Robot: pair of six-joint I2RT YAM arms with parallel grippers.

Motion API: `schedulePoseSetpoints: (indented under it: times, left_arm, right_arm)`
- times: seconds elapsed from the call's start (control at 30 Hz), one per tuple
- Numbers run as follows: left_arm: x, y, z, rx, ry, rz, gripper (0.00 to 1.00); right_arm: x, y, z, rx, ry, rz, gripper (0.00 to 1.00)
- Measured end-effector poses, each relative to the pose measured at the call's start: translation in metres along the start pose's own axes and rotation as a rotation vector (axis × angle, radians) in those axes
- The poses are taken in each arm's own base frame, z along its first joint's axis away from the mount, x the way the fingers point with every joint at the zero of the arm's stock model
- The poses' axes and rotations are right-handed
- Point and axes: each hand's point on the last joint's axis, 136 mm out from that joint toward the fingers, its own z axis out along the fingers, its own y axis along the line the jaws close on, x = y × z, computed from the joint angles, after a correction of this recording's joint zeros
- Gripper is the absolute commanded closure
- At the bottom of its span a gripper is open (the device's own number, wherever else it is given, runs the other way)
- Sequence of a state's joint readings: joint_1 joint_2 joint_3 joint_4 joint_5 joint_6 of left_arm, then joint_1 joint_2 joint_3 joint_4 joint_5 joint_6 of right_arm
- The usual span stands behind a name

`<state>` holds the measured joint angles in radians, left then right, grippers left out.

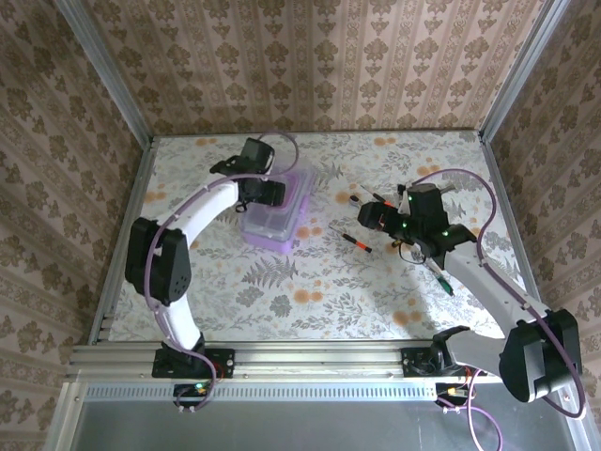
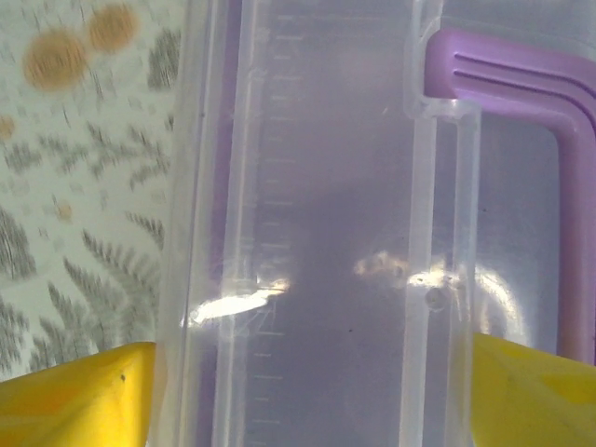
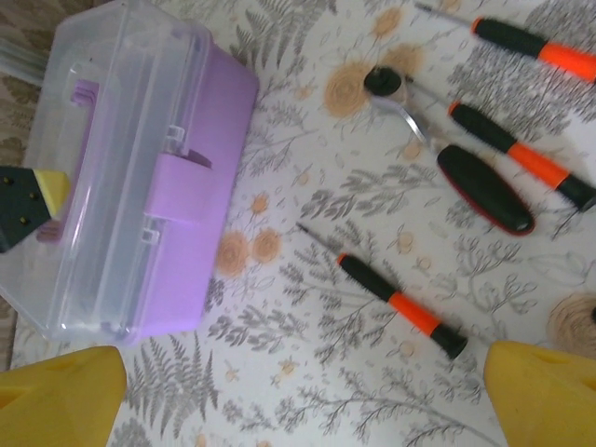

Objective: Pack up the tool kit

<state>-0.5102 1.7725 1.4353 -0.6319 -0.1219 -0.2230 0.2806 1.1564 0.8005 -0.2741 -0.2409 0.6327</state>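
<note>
While the purple tool box (image 3: pixel 177 214) sits closed, left of centre on the surface (image 1: pixel 329 291), the left pincer (image 2: pixel 312 396) hovers open over its clear lid. The right pincer (image 3: pixel 300 396) hangs wide open above screwdrivers (image 3: pixel 400 307) lying loose outside it.

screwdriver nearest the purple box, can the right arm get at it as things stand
Probably yes. The right gripper hangs open over the screwdriver, which lies by itself, apart from the purple box and the other tools, so nothing looks to be in the way.
</note>
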Motion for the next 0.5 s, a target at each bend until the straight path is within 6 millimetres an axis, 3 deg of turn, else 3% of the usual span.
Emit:
schedulePoseSetpoints:
  times: [0.17, 0.3, 0.4, 0.5]
  left_arm:
    - [0.037, -0.014, -0.020, 0.018, 0.039, -0.046, 0.08]
    - [0.057, -0.014, -0.037, 0.013, 0.096, -0.043, 0.03]
    - [0.064, -0.013, -0.056, 0.021, 0.106, -0.044, 0.02]
    - [0.055, -0.011, -0.082, 0.036, 0.058, -0.054, 0.04]
  right_arm:
    - [0.012, 0.011, -0.010, -0.030, 0.025, -0.018, 0.00]
    - [0.019, 0.017, -0.021, -0.038, 0.041, -0.029, 0.00]
    - [0.025, 0.022, -0.029, -0.040, 0.063, -0.043, 0.00]
    - [0.026, 0.024, -0.034, -0.039, 0.066, -0.048, 0.00]
